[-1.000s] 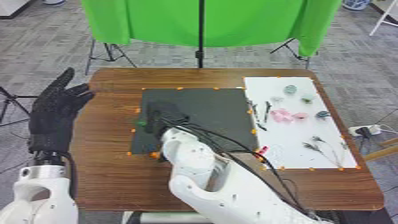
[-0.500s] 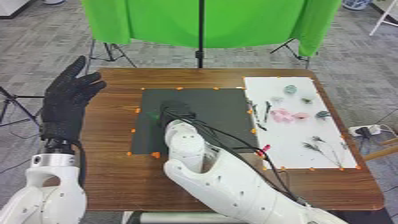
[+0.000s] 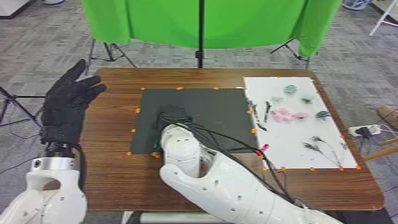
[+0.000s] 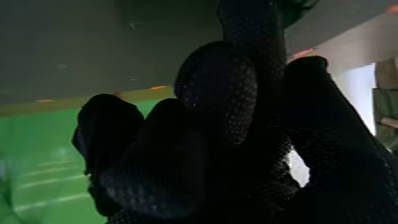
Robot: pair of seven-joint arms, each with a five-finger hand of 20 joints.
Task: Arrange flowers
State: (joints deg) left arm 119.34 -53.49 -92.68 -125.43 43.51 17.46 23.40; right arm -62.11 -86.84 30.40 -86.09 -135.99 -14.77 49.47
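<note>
Over the black mat (image 3: 218, 102) in the head view is my right hand (image 3: 172, 113), its fingertips hard to make out against it. In the right wrist view my right hand (image 4: 218, 95) has its fingers loosely bent and the thumb standing apart. A dark green leafy piece (image 4: 300, 11) shows beyond one fingertip; contact with it cannot be told. My left hand (image 3: 69, 102) is held up at the left, fingers straight. Pink flowers (image 3: 282, 116), a green bloom (image 3: 290, 90), a blue-green bloom (image 3: 322, 114), dark stems (image 3: 266, 110) and grey-green sprigs (image 3: 324, 149) lie on the white sheet (image 3: 275, 159).
Orange markers (image 3: 179, 88) edge the mat and sheet on the brown table (image 3: 111, 177). A small red item (image 3: 264, 148) lies at the sheet's left edge. Dark cables (image 3: 233, 141) trail along my right forearm. Behind the table stands a green backdrop (image 3: 160, 22).
My left hand has shifted inward to the right and turned slightly. The right hand and forearm have moved a little over the mat and turned. The flowers on the sheet have stayed put.
</note>
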